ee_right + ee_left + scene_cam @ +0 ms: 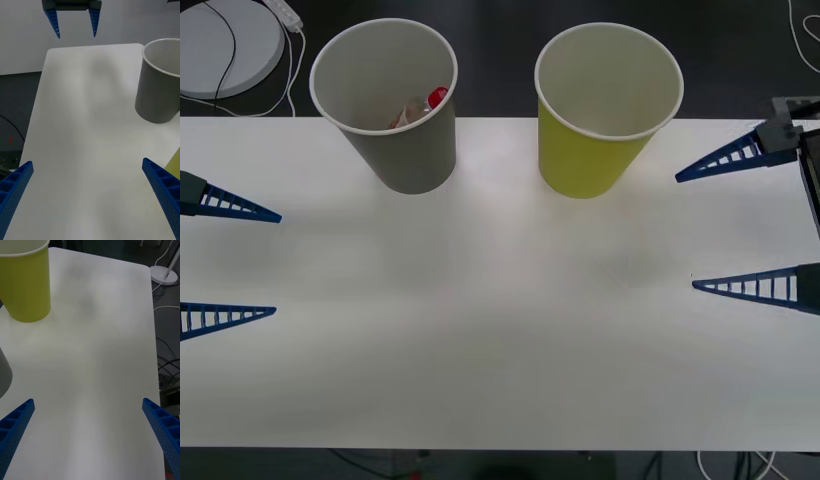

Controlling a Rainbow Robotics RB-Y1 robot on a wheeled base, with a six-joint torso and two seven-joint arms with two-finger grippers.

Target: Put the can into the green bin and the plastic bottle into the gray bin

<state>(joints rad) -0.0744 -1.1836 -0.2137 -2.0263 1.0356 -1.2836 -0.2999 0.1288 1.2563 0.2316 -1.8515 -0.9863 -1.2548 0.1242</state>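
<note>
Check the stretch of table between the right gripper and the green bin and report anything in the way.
Nothing visible stands there. The right gripper is moving, open, at the table's right edge, and only bare white table lies between it and the upright green bin.

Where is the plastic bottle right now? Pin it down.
In the front view the plastic bottle lies inside the gray bin, at the table's far left, with the green bin standing to its right.
</note>
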